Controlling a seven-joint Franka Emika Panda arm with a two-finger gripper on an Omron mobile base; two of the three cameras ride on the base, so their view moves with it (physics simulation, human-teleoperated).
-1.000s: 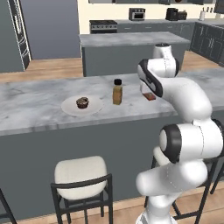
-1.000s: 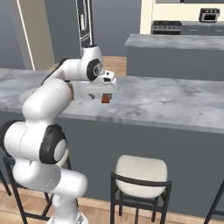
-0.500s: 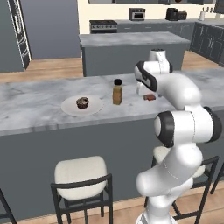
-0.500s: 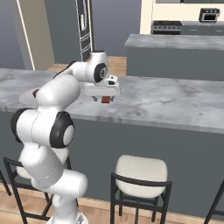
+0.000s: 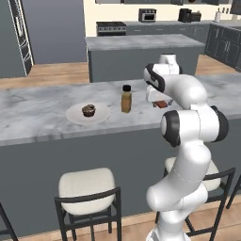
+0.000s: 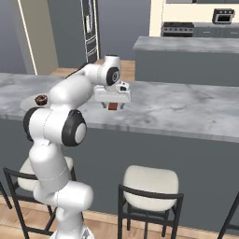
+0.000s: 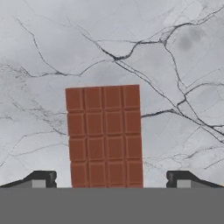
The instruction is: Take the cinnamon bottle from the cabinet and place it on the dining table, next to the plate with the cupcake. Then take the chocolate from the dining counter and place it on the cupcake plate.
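Note:
The reddish-brown chocolate [image 7: 105,135] lies flat on the marble dining table [image 5: 37,117]. My gripper [image 7: 111,179] hangs just above it, open, with one dark fingertip [image 7: 41,178] on each side of the bar and not touching it. From the base views the gripper [image 5: 158,100] points down over the chocolate [image 5: 161,104], right of the cinnamon bottle [image 5: 126,99]. The bottle stands upright beside the off-white plate [image 5: 75,115], which carries the dark cupcake [image 5: 88,110]. From the right, the gripper [image 6: 112,103] sits over the chocolate [image 6: 112,107]. The cabinet is in view at the back.
A dark grey island [image 5: 141,54] stands behind the dining table. Pale-cushioned bar stools [image 5: 87,188] [image 6: 149,184] stand at its near side. A tall refrigerator [image 6: 91,28] is at the back. Bare marble stretches to the right of the chocolate.
The hand has sunk a little toward the chocolate and the arm's elbow has folded in closer. The jaws stayed open, and the bottle, plate and chocolate have not moved.

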